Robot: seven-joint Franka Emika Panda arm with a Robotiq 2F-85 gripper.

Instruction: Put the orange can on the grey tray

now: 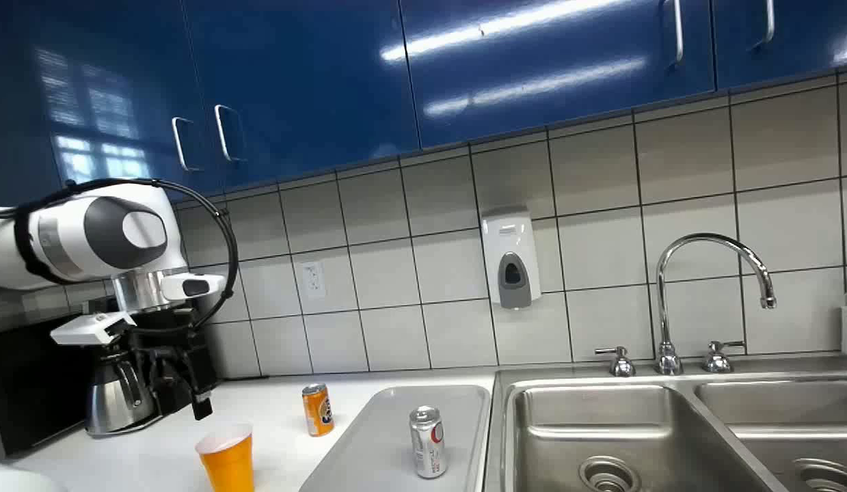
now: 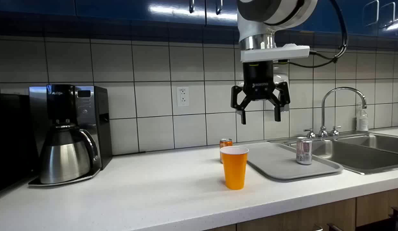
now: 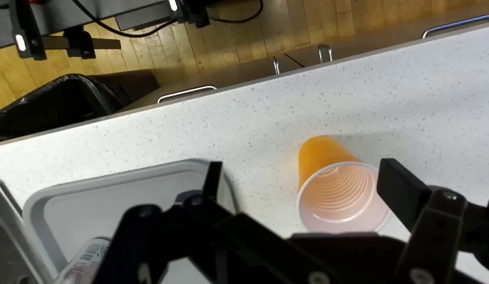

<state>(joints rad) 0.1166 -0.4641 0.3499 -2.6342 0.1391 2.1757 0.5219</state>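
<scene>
In an exterior view, the cup (image 2: 234, 171) stands nearest on the counter (image 2: 137, 192). The pincer (image 2: 260, 120) hangs above, spread. Further back, the tray (image 2: 274, 166) bears the silver can (image 2: 304, 151); behind the cup, partly hidden, the orange can (image 2: 225, 143) stands on the counter beside the tray.

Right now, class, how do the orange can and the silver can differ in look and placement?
The orange can is mostly orange; the silver can is mostly silver-grey. The orange can stands on the white counter, the silver can on the grey tray. Both are upright and cylindrical.
</scene>
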